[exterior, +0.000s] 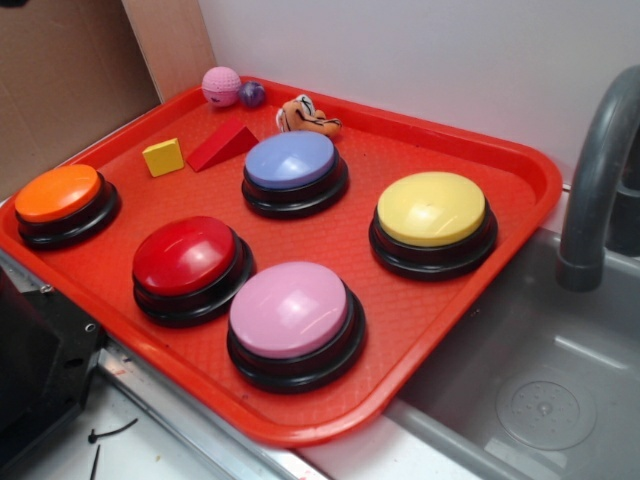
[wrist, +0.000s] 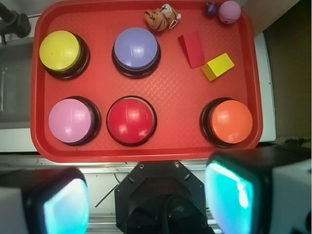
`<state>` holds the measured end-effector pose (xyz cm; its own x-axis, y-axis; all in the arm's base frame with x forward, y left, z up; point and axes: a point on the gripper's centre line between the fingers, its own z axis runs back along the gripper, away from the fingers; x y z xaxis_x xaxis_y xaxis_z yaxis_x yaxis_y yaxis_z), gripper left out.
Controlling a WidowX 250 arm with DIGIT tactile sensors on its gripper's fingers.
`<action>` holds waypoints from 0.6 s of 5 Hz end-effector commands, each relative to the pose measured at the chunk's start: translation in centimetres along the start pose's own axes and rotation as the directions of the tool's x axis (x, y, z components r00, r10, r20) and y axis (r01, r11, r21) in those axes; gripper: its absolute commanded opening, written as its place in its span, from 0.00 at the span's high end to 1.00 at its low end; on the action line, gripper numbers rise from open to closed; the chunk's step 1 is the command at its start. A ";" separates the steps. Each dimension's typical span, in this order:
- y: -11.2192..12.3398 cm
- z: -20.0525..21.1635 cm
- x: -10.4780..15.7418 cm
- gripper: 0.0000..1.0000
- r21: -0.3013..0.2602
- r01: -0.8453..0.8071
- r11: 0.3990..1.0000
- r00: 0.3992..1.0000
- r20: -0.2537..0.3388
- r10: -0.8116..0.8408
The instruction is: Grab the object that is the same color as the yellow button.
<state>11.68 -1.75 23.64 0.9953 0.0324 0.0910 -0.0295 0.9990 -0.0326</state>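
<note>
The small yellow cube [exterior: 163, 157] lies on the red tray [exterior: 300, 425] at its far left, next to a red wedge [exterior: 222, 145]. In the wrist view the cube [wrist: 218, 66] is at the upper right. The yellow button [exterior: 431, 209] stands at the tray's right side, and at the upper left in the wrist view [wrist: 60, 50]. My gripper [wrist: 146, 200] is open and empty, its two pads wide apart. It hangs high above the tray's near edge [wrist: 146, 152], far from the cube. The gripper does not show in the exterior view.
The tray also holds orange [exterior: 57, 193], red [exterior: 184, 255], pink [exterior: 289, 309] and blue-purple [exterior: 291, 160] buttons. A pink ball [exterior: 221, 86], a small purple ball [exterior: 252, 94] and a tiger toy [exterior: 305, 117] lie at the back. A sink [exterior: 540, 400] with a grey faucet [exterior: 600, 170] is to the right.
</note>
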 end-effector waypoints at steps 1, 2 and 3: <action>0.0 0.0 0.0 0.00 0.000 0.000 1.000 1.000 0.000 0.000; 1.2 -1.4 1.2 0.00 0.009 -0.086 0.996 0.996 0.021 0.086; 3.0 -3.1 2.1 0.00 0.001 -0.210 0.978 0.976 0.064 0.210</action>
<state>13.77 1.28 20.19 0.9596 0.2497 0.1299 -0.2460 0.9683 -0.0445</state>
